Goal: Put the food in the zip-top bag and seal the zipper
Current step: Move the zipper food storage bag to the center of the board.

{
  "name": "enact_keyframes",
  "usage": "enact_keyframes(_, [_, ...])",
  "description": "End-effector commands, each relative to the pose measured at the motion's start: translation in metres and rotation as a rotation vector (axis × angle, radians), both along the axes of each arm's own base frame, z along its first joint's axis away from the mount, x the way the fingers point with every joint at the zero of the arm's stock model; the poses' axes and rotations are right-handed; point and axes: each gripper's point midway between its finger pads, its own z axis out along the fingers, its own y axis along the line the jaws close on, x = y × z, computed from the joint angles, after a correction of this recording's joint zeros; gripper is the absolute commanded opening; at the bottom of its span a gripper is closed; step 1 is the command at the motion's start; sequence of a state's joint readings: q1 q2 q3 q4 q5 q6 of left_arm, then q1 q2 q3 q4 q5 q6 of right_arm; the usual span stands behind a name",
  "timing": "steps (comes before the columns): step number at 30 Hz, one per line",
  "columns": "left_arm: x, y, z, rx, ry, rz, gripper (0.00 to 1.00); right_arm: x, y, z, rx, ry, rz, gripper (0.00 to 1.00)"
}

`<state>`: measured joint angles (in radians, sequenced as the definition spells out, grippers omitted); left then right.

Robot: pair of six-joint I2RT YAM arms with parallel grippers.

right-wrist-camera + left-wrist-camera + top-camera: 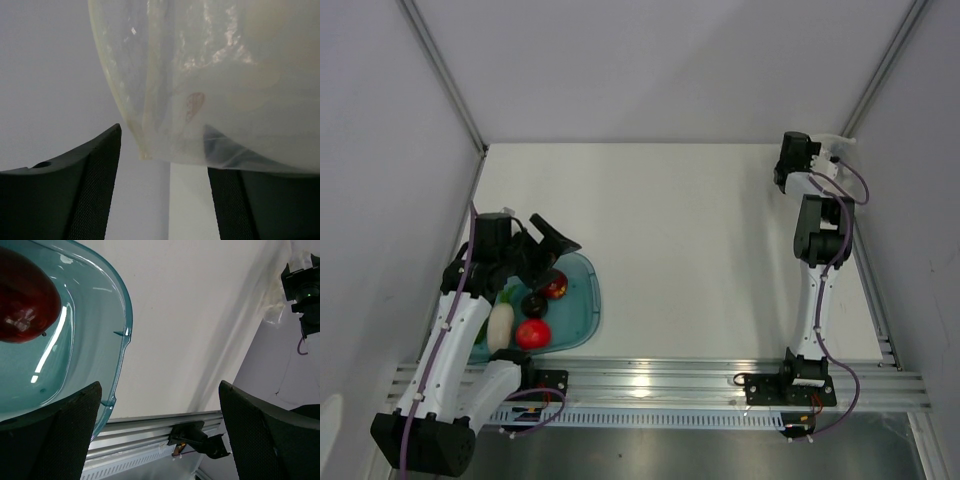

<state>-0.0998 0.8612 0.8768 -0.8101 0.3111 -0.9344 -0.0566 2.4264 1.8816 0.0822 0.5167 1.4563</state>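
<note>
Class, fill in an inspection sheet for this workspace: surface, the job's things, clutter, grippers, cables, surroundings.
Surface: white table, with a tray on its left side.
Job's things: food lies in the teal tray; zip-top bag at the far right corner.
Clutter: nothing seen.
Grippers: left gripper open over the tray; right gripper closing at the bag's lower edge.
Cables: purple cables run along both arms.
Surroundings: pale walls; metal rail at the near edge.
</note>
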Motion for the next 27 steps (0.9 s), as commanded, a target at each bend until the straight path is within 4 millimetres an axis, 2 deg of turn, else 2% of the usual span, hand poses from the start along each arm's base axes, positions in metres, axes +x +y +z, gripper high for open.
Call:
enact_keyframes(1, [0.016, 0.003, 0.024, 0.042, -0.095, -0.022, 1.0, 0.002, -0.033, -0.002, -0.009, -0.04, -0.098, 0.61])
enact_keyframes(2, [0.016, 0.003, 0.023, 0.044, -0.09, -0.024, 0.99, 0.001, -0.035, -0.009, 0.0, -0.037, -0.097, 0.56])
enact_keyframes(3, [0.018, 0.003, 0.026, 0.047, -0.094, -0.025, 0.99, 0.002, -0.036, -0.01, 0.006, -0.048, -0.094, 0.45])
enact_keyframes(5, [0.022, 0.003, 0.028, 0.052, -0.094, -0.03, 1.0, 0.002, -0.038, -0.013, 0.017, -0.055, -0.094, 0.33])
enact_keyframes(8, [0.024, 0.001, 0.028, 0.041, -0.086, -0.036, 1.0, -0.001, -0.039, -0.016, 0.035, -0.05, -0.085, 0.08])
enact_keyframes(11, [0.022, -0.001, 0.026, 0.032, -0.077, -0.044, 0.99, -0.002, -0.034, -0.015, 0.028, -0.037, -0.028, 0.0])
enact_keyframes(12, [0.02, -0.001, 0.025, 0.033, -0.068, -0.046, 0.99, 0.001, -0.024, -0.013, 0.038, -0.03, 0.032, 0.0])
enact_keyframes(13, [0.02, -0.001, 0.025, 0.035, -0.069, -0.046, 0.99, 0.001, -0.019, -0.009, 0.031, -0.024, 0.067, 0.0])
enact_keyframes(14, [0.018, -0.001, 0.025, 0.034, -0.069, -0.048, 0.99, 0.0, -0.014, 0.006, 0.022, -0.033, 0.101, 0.0])
enact_keyframes(15, [0.015, 0.0, 0.024, 0.038, -0.058, -0.049, 0.99, -0.004, -0.003, 0.001, 0.003, 0.003, 0.149, 0.0])
enact_keyframes(17, [0.011, -0.001, 0.022, 0.037, -0.038, -0.064, 0.99, -0.01, 0.021, 0.01, 0.009, 0.014, 0.261, 0.0])
enact_keyframes(18, [0.009, -0.002, 0.022, 0.037, -0.032, -0.075, 0.98, -0.016, 0.039, 0.028, -0.008, 0.009, 0.32, 0.0])
enact_keyframes(19, [0.005, -0.003, 0.02, 0.032, -0.009, -0.08, 0.97, -0.027, 0.059, 0.02, 0.011, 0.037, 0.399, 0.0])
enact_keyframes(20, [0.001, -0.006, 0.02, 0.017, 0.004, -0.096, 0.96, -0.034, 0.073, 0.022, 0.009, 0.048, 0.456, 0.0])
enact_keyframes(21, [-0.002, -0.008, 0.018, 0.009, 0.016, -0.105, 0.95, -0.048, 0.099, 0.029, 0.0, 0.063, 0.565, 0.0])
enact_keyframes(23, [-0.007, -0.012, 0.023, -0.015, 0.011, -0.125, 0.94, -0.072, 0.124, 0.025, 0.002, 0.125, 0.667, 0.0])
enact_keyframes(24, [-0.009, -0.013, 0.022, -0.023, 0.01, -0.13, 0.94, -0.084, 0.137, 0.041, -0.028, 0.126, 0.726, 0.0])
enact_keyframes(25, [-0.012, -0.014, 0.024, -0.027, 0.007, -0.135, 0.94, -0.103, 0.149, 0.028, -0.003, 0.164, 0.794, 0.0])
enact_keyframes(26, [-0.015, -0.016, 0.026, -0.04, 0.002, -0.148, 0.94, -0.123, 0.171, 0.02, 0.011, 0.216, 0.862, 0.0])
enact_keyframes(27, [-0.018, -0.017, 0.029, -0.047, -0.009, -0.155, 0.94, -0.138, 0.179, 0.019, 0.014, 0.234, 0.904, 0.0])
